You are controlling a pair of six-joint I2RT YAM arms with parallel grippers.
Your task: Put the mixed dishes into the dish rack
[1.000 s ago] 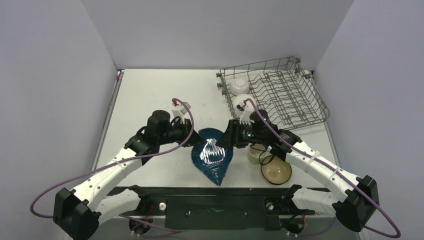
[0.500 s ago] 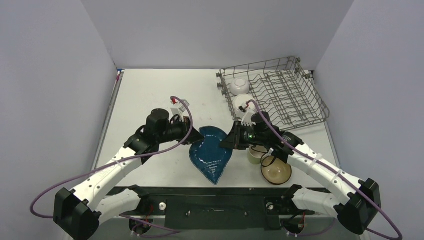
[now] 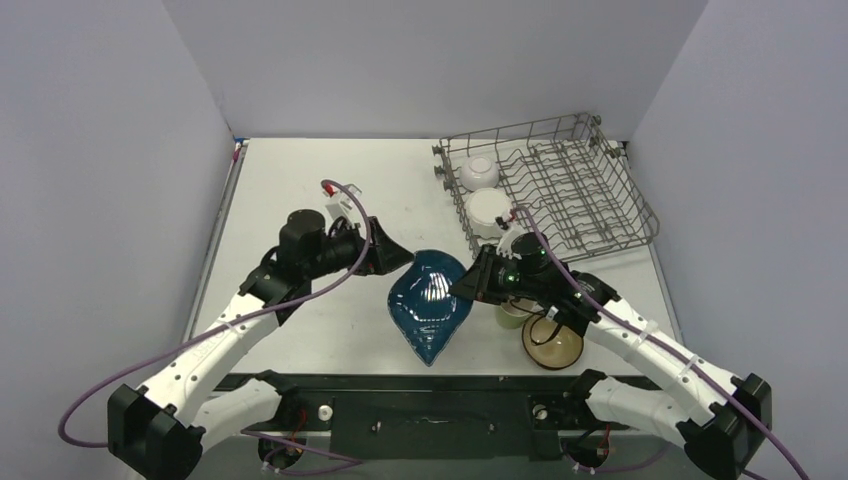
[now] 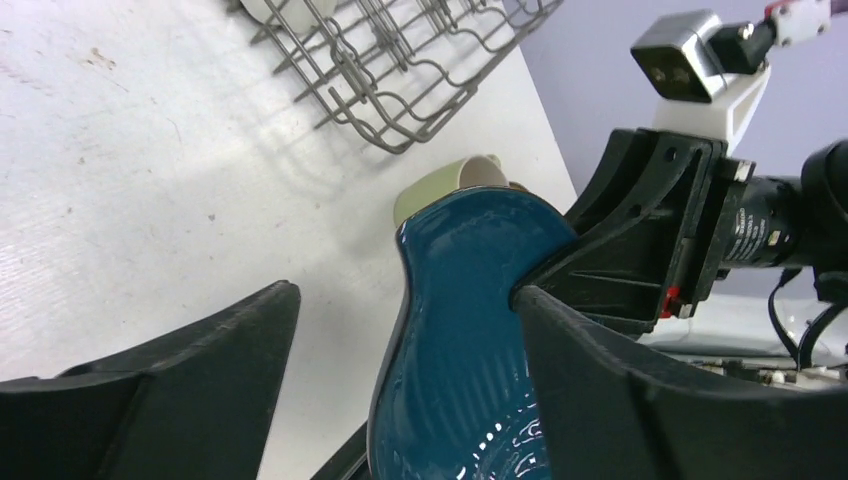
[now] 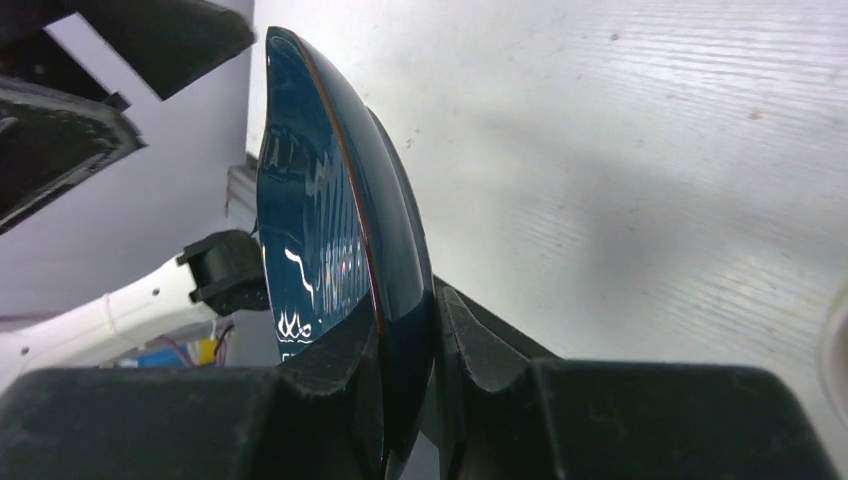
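Tip of the dark blue leaf-shaped dish (image 3: 430, 310) points at the near table edge, toward the arm bases, and its broad end faces the far wall, so we read its long axis as running near to far. It sits mid-table between the two arms, tilted; we cannot tell whether the tip rests on the surface. The right gripper (image 3: 468, 285) pinches its right rim, one finger pressed on each face. The left gripper (image 3: 398, 256) hangs near the broad end with fingers spread wide, touching nothing. Just right of the dish stand the pale green mug (image 3: 512, 314) and the brown bowl (image 3: 552, 345). The table (image 3: 300, 190) is white and faintly scuffed, closed in by plain pale lilac walls (image 3: 110, 150) on three sides. The dish rack (image 3: 600, 205) fills the far right corner, with the small white bowl (image 3: 480, 170) and another white bowl (image 3: 488, 208) at its left end
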